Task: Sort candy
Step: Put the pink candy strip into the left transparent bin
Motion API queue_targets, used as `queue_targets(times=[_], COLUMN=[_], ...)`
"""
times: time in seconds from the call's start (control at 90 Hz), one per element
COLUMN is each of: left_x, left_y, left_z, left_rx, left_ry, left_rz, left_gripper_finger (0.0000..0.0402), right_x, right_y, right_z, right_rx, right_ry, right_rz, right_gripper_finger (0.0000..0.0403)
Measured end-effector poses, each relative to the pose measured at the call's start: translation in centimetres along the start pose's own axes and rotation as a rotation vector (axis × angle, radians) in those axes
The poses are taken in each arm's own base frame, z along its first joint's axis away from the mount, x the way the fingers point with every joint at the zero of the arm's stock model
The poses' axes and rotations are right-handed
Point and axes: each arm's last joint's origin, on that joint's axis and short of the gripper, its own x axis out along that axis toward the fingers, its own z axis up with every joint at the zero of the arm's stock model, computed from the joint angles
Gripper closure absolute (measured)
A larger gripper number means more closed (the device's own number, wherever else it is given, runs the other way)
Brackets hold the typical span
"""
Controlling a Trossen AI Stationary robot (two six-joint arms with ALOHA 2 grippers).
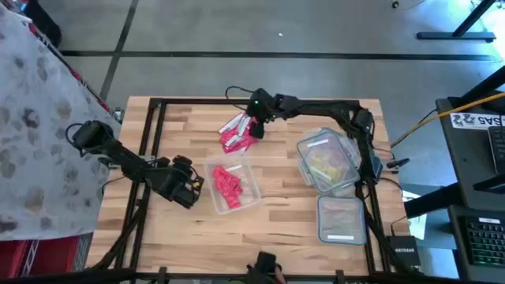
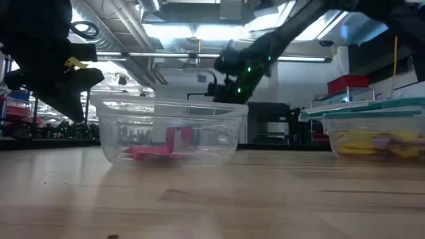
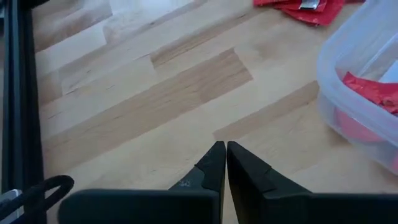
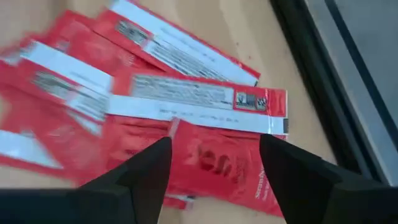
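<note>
A pile of red candy (image 1: pixel 236 132) lies on the table's far middle. My right gripper (image 1: pixel 254 125) is over it, open. In the right wrist view its fingers (image 4: pixel 149 165) stand on either side of one red piece (image 4: pixel 214 158) on top of the pile (image 4: pixel 93 81). A clear tub (image 1: pixel 233 187) at the table's middle holds more red candy (image 2: pixel 156 151). My left gripper (image 3: pixel 224 148) is shut on nothing, just left of that tub, over bare wood. A second tub (image 1: pixel 327 162) at the right holds yellow candy (image 2: pixel 372 143). My right gripper's open fingers come down from above on either side of the top red piece (image 4: pixel 186 149) of the pile. I cannot tell whether they touch it. The piece lies flat on the other wrappers.
The yellow-candy tub has its teal-rimmed lid (image 1: pixel 319 144) askew on top. A third lidded tub (image 1: pixel 341 219) stands at the near right. A black frame (image 1: pixel 150 126) runs round the table's edges. Bare wood shows at the near middle and the left.
</note>
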Motion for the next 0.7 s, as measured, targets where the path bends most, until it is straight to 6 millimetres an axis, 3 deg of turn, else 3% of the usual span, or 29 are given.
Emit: queue_targets(times=[0.289,0.389,0.511,0.7], left_x=[0.0,0.0,0.0,0.0], left_y=[0.0,0.0,-0.1,-0.2], left_z=[0.0,0.0,0.0,0.0], left_rx=[-0.009,-0.01,-0.017,-0.015], left_ry=[0.0,0.0,0.002,0.002], left_rz=[-0.002,-0.003,-0.008,-0.013], left_gripper_finger=[0.0402,0.0402,0.0402,0.0402], right_x=[2.2,2.2,1.4,-1.5], right_y=[-0.3,0.2,1.3,3.8], right_z=[-1.9,-2.2,-2.6,-2.3], right_rx=[-0.028,-0.069,-0.109,-0.211], right_ry=[0.077,0.129,0.19,0.221], right_rz=[0.172,0.142,0.237,0.403], right_gripper_finger=[0.018,0.0197,0.0217,0.0229])
